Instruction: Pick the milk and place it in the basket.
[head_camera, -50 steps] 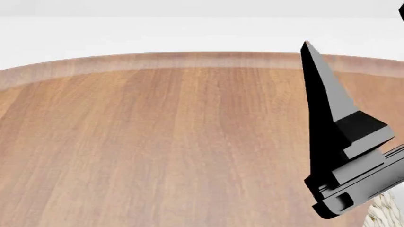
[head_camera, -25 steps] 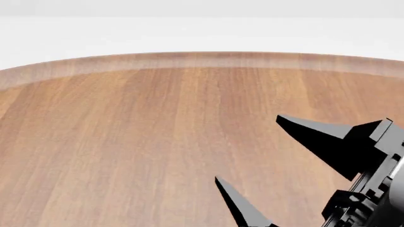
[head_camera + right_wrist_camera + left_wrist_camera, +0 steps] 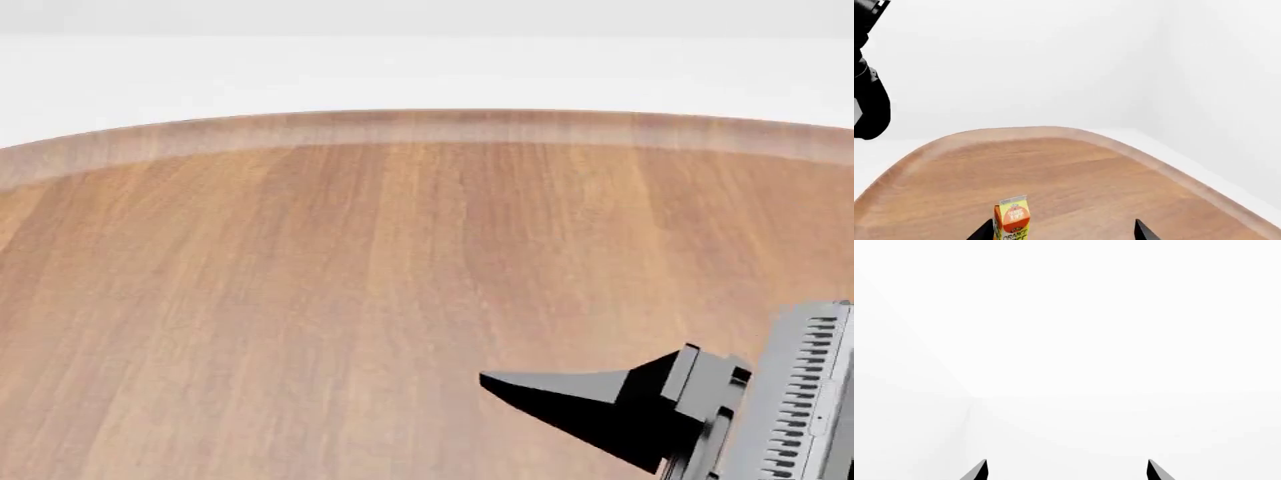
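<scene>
Wooden table (image 3: 334, 300) fills the head view, with the right gripper (image 3: 1062, 231) low at its near right, fingers spread and empty. An orange juice carton (image 3: 1013, 220) stands upright before it. Left gripper (image 3: 1067, 471) fingertips are apart, facing blank white. Milk and basket are out of sight.

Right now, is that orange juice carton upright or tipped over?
Upright. In the right wrist view the orange juice carton stands on the wooden table with its gable top up, between the right hand's open fingertips.
</scene>
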You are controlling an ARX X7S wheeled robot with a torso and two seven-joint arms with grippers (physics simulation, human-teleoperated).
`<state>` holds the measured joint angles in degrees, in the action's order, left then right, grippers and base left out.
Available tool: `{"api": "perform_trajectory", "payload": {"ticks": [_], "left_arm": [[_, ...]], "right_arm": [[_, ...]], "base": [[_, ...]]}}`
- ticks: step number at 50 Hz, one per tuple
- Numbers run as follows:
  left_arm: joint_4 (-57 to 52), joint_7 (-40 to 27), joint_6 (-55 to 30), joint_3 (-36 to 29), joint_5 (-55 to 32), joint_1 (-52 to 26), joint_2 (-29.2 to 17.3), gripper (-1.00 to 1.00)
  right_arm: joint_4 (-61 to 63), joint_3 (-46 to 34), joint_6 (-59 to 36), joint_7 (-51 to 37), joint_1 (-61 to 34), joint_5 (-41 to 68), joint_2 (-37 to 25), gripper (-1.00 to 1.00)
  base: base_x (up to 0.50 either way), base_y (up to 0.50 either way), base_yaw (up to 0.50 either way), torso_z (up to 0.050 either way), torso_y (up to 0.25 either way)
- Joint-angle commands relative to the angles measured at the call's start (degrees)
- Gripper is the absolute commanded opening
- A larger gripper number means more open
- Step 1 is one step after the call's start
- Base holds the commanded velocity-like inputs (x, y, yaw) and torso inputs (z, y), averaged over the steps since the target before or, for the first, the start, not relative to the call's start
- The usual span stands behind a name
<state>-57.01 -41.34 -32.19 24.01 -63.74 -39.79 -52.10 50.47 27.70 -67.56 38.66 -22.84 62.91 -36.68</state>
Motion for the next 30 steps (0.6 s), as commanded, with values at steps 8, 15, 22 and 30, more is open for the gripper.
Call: {"api": "perform_trajectory", "payload": {"ticks": [8,15,22,30], "left_arm": [[0.3,1.0,0.9,0.7,0.9,0.3,0.5,1.0],[0.4,0.9,1.1,0.6,0.9,0.3,0.3,1.0],[0.4,0.9,1.3,0.5,1.0,0.5,0.2,1.0],[0.4,0.9,1.7,0.8,1.1,1.1,0.2,1.0]], "right_arm": [[1.3,-3.1,3.4,5.9,4.1,-3.3,0.5,1.0],[1.3,-5.7,4.7,7.2,5.0,-5.3,0.5,1.0],[1.5,-6.2,4.9,8.1,6.2,-4.2,0.4,1.0],[1.3,-9.3,5.0,8.4,7.9,-6.8,-0.3,1.0]], "base": [[0.0,0.0,0.0,0.0,0.0],[0.0,0.0,0.0,0.0,0.0],[0.0,0.0,0.0,0.0,0.0],[0.0,0.0,0.0,0.0,0.0]]}}
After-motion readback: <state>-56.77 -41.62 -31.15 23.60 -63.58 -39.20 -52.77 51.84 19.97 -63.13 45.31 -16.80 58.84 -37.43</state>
